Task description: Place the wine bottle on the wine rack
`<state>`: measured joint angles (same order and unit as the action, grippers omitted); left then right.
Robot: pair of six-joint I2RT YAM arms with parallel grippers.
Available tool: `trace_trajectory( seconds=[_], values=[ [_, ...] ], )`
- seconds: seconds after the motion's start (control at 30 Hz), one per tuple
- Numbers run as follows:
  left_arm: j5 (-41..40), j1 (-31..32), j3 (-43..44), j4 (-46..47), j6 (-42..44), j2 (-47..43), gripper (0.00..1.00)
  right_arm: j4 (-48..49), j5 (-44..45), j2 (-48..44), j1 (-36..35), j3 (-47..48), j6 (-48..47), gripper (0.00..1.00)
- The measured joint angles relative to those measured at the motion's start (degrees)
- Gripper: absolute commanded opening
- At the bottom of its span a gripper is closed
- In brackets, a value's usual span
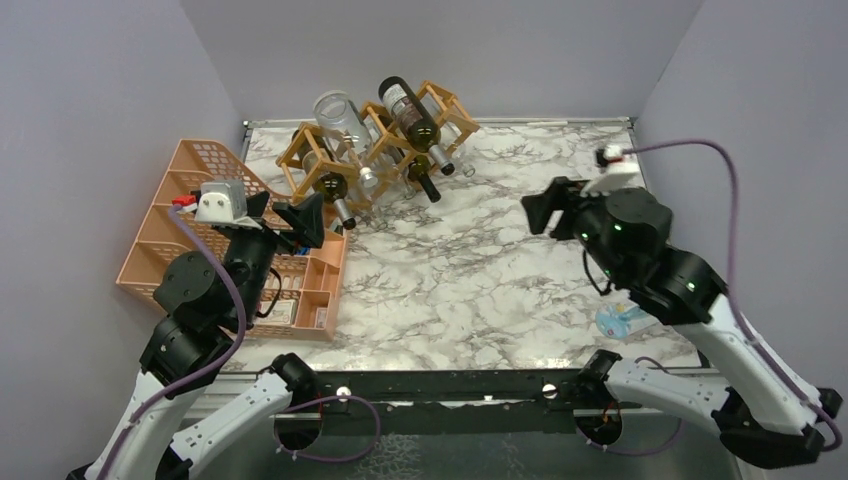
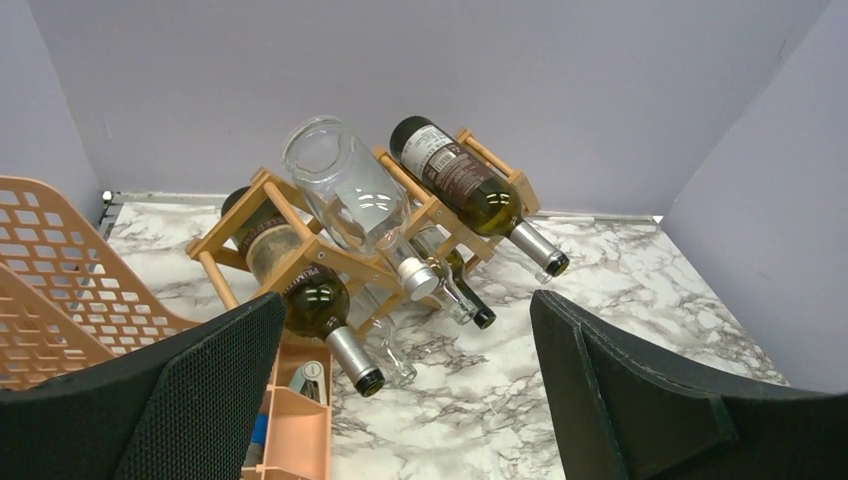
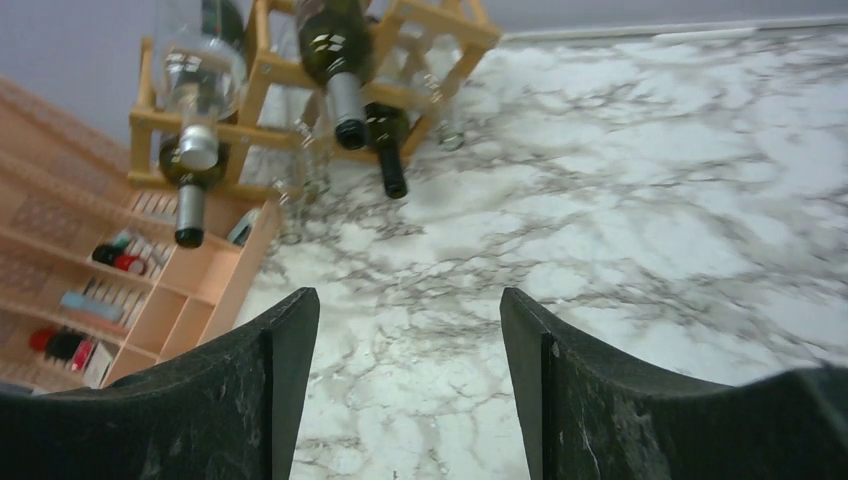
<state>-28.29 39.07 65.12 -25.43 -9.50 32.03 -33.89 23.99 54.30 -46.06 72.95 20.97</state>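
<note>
Black two-finger right gripper (image 3: 405,310): raised over white marble table (image 1: 480,290), jaws apart, empty. Black left gripper (image 2: 405,300): jaws wide, empty, above salmon-pink mesh organizer (image 1: 170,230). Dark green glass wine bottle (image 1: 415,115): lying atop light tan wooden lattice wine rack (image 1: 458,103), well apart from both.

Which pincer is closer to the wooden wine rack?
Left. The left pincer hangs by the left end of the wine rack; the right pincer is farther off, over the marble tabletop to its right.

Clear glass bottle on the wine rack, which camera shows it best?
Left wrist: the clear bottle appears whole and close, base to capped neck. Top external shows it small and distant; right wrist cuts off its base at the frame's top.
</note>
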Motion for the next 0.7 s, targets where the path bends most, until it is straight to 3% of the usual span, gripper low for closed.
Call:
trace_trajectory(
  seconds=[0.27, 0.7],
  values=[
    [1.36, 0.0, 2.56, -0.87, 1.77, -0.33, 0.99, -8.92, 13.68, -12.09, 0.0, 1.86, -0.48, 0.7],
    [1.92, 0.0, 8.68, -0.68, 4.68, -0.33, 0.99, -10.36, 17.49, -14.67, 0.0, 6.62, -3.45, 0.71]
  ],
)
